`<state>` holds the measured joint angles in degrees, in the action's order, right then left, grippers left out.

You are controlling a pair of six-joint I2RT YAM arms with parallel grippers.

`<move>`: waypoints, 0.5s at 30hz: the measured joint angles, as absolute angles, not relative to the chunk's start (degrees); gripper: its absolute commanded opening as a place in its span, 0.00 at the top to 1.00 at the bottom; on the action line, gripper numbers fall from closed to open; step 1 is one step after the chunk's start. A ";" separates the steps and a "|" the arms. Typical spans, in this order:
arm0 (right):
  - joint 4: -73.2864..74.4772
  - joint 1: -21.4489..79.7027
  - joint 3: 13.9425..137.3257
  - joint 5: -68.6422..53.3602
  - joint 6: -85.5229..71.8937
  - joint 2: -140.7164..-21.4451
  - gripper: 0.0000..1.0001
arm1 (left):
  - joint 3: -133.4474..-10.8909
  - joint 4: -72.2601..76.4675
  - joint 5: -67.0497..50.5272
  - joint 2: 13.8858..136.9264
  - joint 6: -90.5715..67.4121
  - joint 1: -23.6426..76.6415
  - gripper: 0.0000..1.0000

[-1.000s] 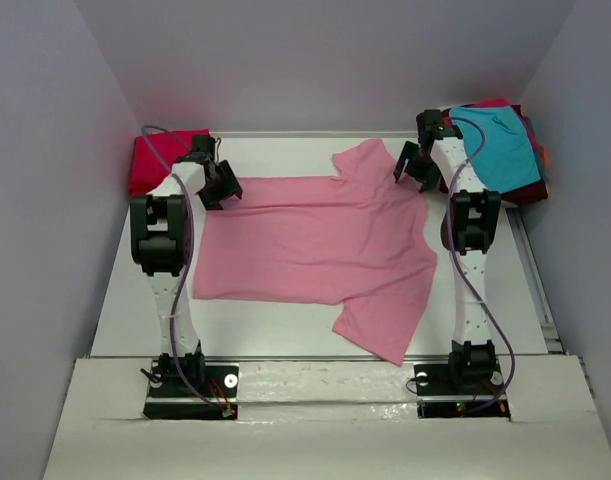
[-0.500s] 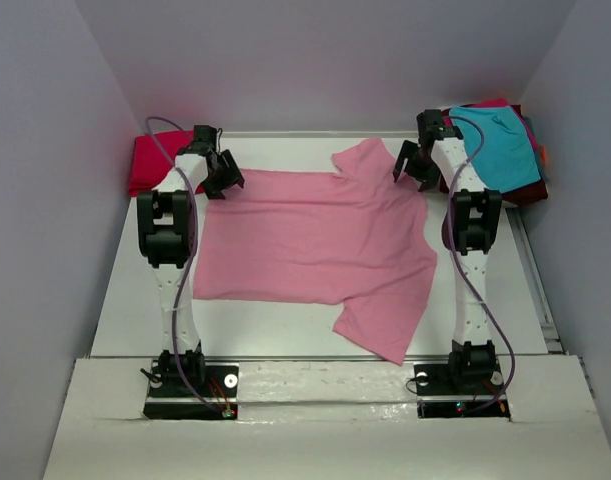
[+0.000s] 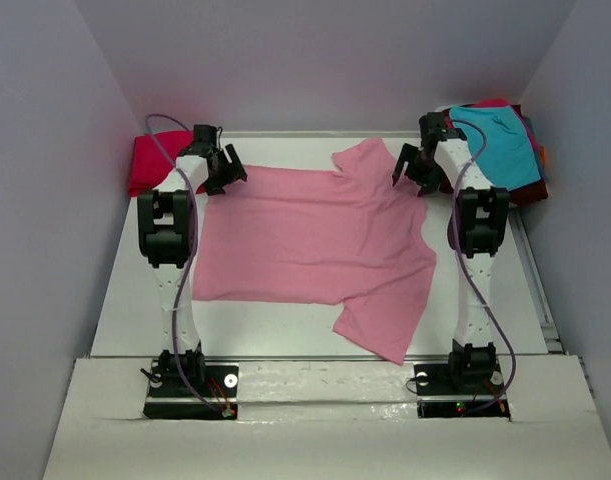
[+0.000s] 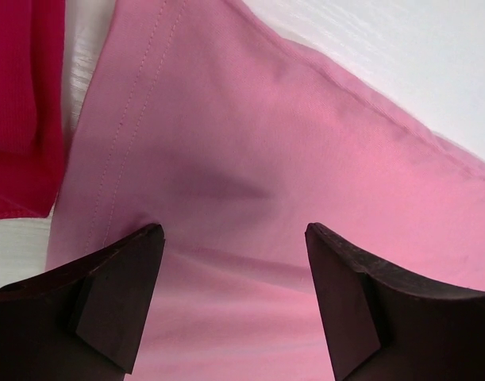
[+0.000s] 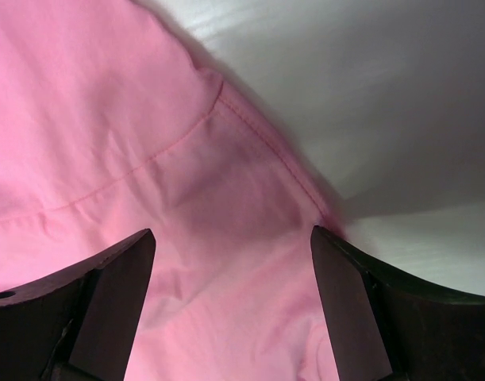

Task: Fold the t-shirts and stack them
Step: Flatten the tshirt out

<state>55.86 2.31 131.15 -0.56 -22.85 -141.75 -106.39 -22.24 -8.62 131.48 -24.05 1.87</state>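
Observation:
A light pink t-shirt lies spread flat across the white table, hem toward the left, sleeves toward the right. My left gripper hovers open over its far-left hem corner, nothing between the fingers. Over the far shoulder, between the sleeve seam and the collar, my right gripper is also open with only pink cloth below. A crimson red t-shirt lies folded at the far left, its edge showing in the left wrist view. Teal and maroon t-shirts are piled at the far right.
White walls close in the table on three sides. A bare strip of table runs between the pink shirt's near edge and the arm bases.
The left gripper moved away from me toward the shirt's far-left corner and opened wider. The right gripper opened slightly and barely shifted. The shirt's far-left hem edge has shifted away from me; the rest lies about as before.

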 measured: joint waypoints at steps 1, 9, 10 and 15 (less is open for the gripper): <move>55.75 2.31 130.41 -0.84 -22.87 -141.25 0.14 | -105.69 -21.41 -8.67 131.09 -24.03 1.87 0.14; 54.17 2.26 126.48 -0.78 -23.20 -133.99 0.14 | -100.47 -17.76 -7.33 127.72 -22.98 1.87 0.13; 54.02 2.22 126.67 -0.84 -23.38 -133.75 0.14 | -100.55 -17.72 -7.22 127.70 -22.90 1.87 0.13; 52.90 2.22 130.21 -1.98 -23.88 -133.82 0.10 | -100.97 -17.08 -7.35 127.70 -22.52 1.87 0.13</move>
